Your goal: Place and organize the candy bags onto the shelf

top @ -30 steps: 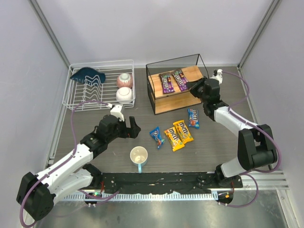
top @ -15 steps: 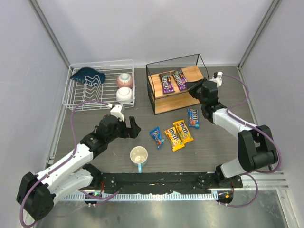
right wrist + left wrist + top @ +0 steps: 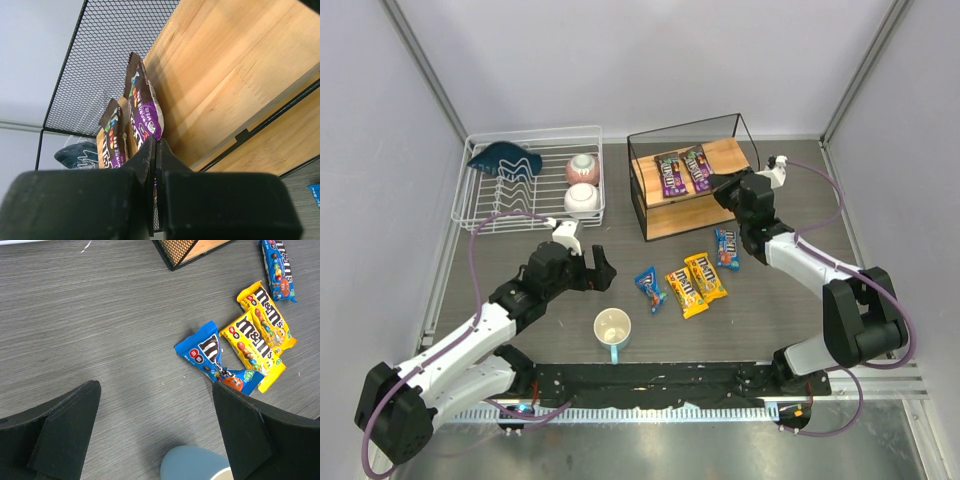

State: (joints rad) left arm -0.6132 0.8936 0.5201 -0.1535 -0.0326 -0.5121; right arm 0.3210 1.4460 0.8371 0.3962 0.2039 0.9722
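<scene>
Two purple candy bags (image 3: 670, 173) (image 3: 698, 168) lie side by side on the upper board of the shelf (image 3: 732, 155). My right gripper (image 3: 723, 185) is shut at the shelf's right front. In the right wrist view its tips (image 3: 156, 142) sit right against the near end of one purple bag (image 3: 144, 107); whether they pinch it I cannot tell. On the table lie a blue bag (image 3: 650, 287), two yellow bags (image 3: 685, 292) (image 3: 705, 275) and another blue bag (image 3: 727, 248). My left gripper (image 3: 603, 268) stands open left of them, empty, over bare table (image 3: 157, 425).
A light blue mug (image 3: 612, 328) stands near the front, just under my left gripper's view (image 3: 195, 465). A white wire dish rack (image 3: 525, 215) at the back left holds two bowls (image 3: 582, 185) and a dark blue item (image 3: 505, 158). Grey walls close in three sides.
My right wrist has shifted slightly left and toward the near edge while its shut tips stay at the purple bag. The left arm and the table bags have not moved.
</scene>
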